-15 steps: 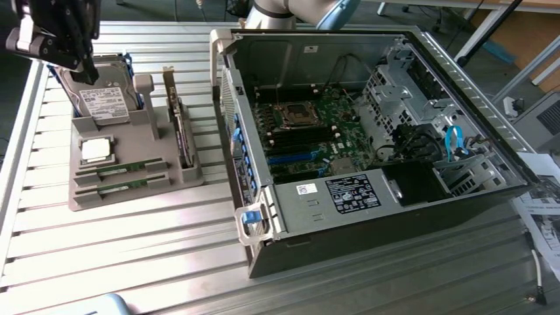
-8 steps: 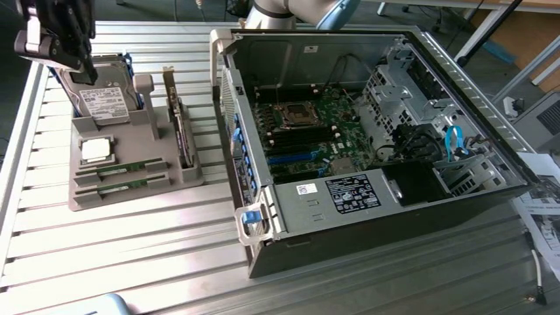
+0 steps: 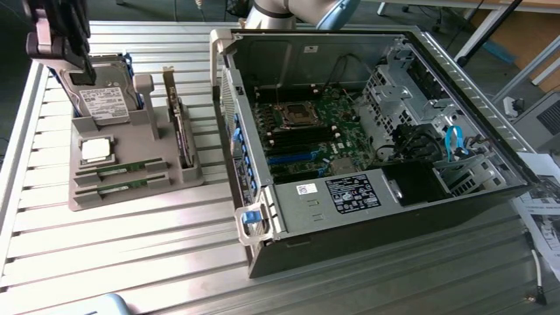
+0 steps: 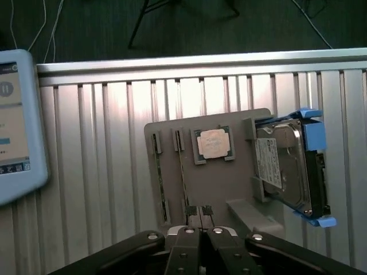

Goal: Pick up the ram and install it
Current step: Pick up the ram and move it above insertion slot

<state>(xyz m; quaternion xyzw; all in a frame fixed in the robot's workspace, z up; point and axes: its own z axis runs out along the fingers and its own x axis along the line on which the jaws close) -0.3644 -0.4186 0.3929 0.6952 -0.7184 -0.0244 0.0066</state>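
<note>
Claw (image 4: 199,212) body, tablet (image 4: 14,120) cut off at edge; tablet text unreadable.

Black jaws on angled linkage bars with silver round pins; pale grey arm (image 3: 284,9) with a blue joint cap.

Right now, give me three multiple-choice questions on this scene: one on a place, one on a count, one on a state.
1. The hard drive sits: A in the gray holder; B inside the computer case; C on the bare table.
2. Ram sticks in the holder: A one; B two; C four.
3. The gripper is: A shut, empty; B shut on a ram stick; C wide open.
Answers: A, it stands in the holder's bracket; B, two green sticks lie there; A, fingertips meet around nothing.
</note>
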